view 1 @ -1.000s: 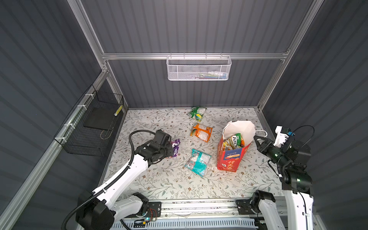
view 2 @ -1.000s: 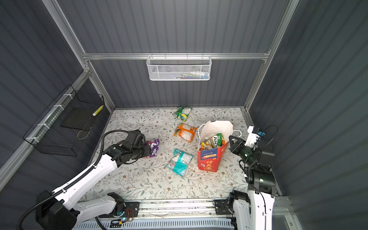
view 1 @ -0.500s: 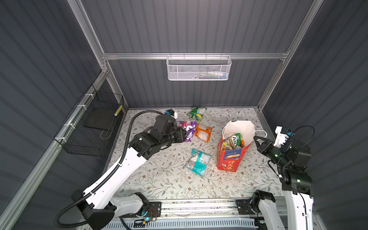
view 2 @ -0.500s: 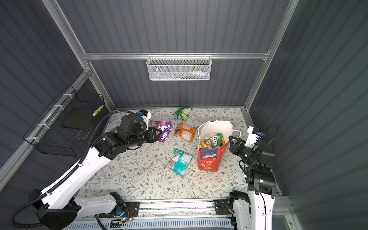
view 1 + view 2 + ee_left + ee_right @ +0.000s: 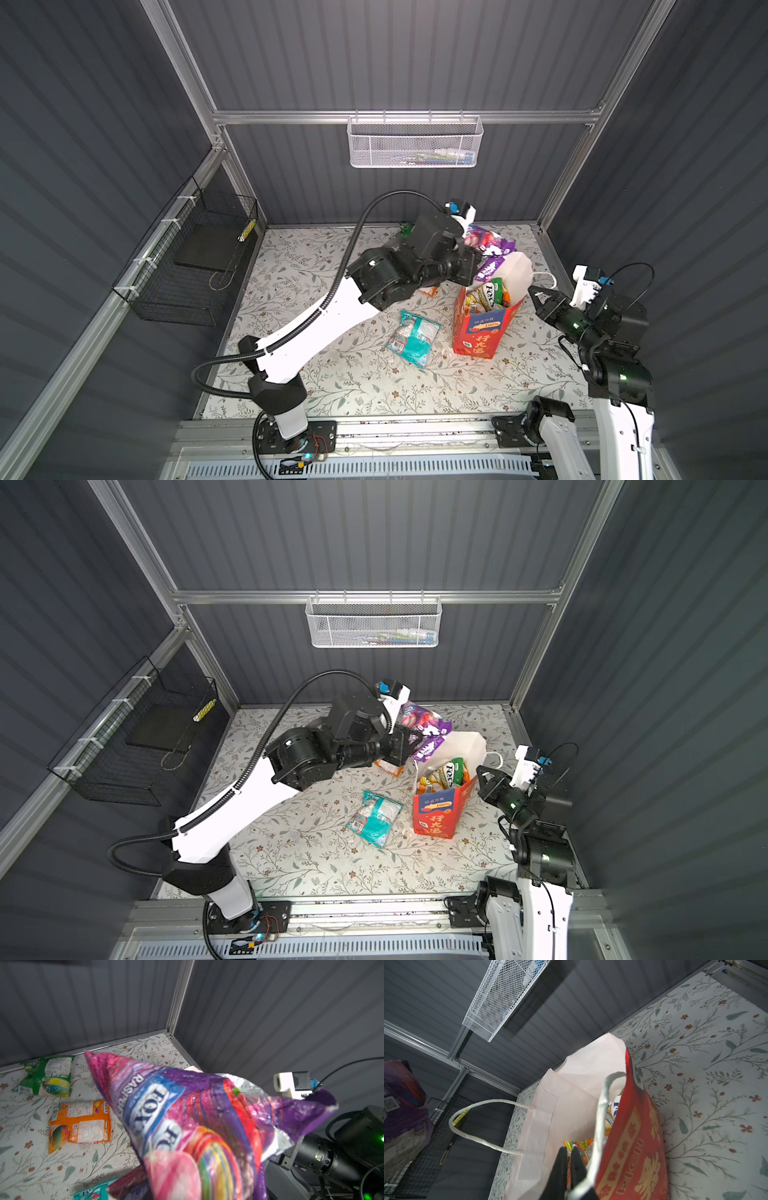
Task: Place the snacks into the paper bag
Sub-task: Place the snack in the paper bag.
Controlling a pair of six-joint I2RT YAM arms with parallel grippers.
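Left wrist view is showing a crinkled, glossy purple FOX'S packet (image 5: 197, 1115) filling the frame. The left gripper (image 5: 478, 261) is clamping it in the air just beside the open mouth of the red paper bag (image 5: 478, 332). The left arm is reaching long from its near-left base, wrist raised, hiding most of the orange packet (image 5: 80, 1124) lying beneath it. The bag is standing upright on the floral table cover (image 5: 332, 374), white inside showing, with bright packets (image 5: 486, 295) poking up in it. The right gripper (image 5: 570, 1154) is sitting at the bag's rim beside a white cord handle (image 5: 600, 1118), fingers pressed together; whether paper is pinched between them cannot be told. A teal packet (image 5: 413, 336) is lying flat just left of the bag, and a green packet (image 5: 47, 1076) is lying by the back wall. A white mesh basket (image 5: 415, 143) and a black wire basket (image 5: 195, 266) are hanging on the walls.
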